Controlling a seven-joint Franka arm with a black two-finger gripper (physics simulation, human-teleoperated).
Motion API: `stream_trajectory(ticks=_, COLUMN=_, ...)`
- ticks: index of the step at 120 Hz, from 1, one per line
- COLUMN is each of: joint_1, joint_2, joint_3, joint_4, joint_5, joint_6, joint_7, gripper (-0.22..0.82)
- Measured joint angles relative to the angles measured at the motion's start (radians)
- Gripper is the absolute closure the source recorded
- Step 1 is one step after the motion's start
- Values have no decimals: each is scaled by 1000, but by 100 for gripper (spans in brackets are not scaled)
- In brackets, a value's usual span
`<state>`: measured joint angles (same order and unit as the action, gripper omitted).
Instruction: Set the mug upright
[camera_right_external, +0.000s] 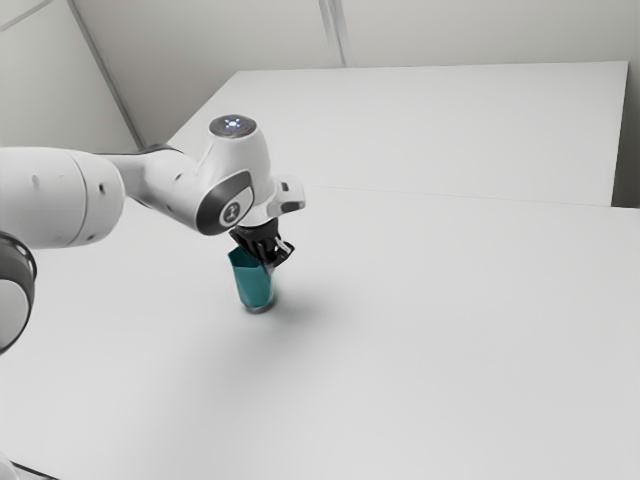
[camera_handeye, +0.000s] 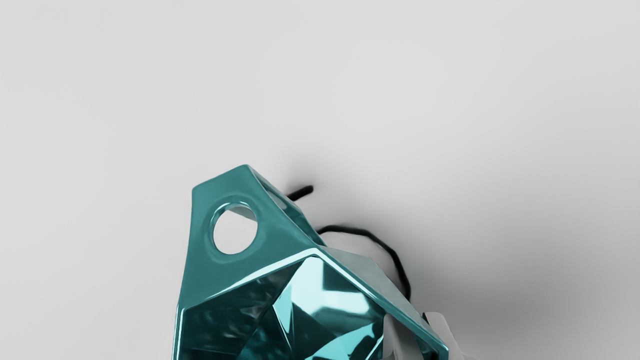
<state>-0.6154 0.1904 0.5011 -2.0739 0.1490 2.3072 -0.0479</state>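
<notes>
Gripper: jaws pinched on teal mug wall | round badge (lettering too small to read)

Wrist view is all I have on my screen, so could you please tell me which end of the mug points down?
Observer: In the exterior view, the mug's narrower base end points down toward the table, under its open top.

Operator: Thank you. Does it look straight from the side?

Observer: Nearly: its top appears to lean slightly toward the exterior view's left. I can't be sure that the base sits flat.

Operator: And where is the gripper, please?

Observer: The gripper is down at the mug's open top, on the part toward the exterior view's right.
</notes>
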Motion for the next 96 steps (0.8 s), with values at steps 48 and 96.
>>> stream_trajectory(ticks=48, joint_1=0, joint_2=1, joint_3=-2, joint_4=2, joint_5=-26, joint_6=-20, joint_7=-12, gripper=49)
stream_trajectory(ticks=96, joint_1=35, joint_2=-137, joint_3=-62, joint_4=102, joint_5=-117, joint_6=-174, joint_7=-1, gripper=7)
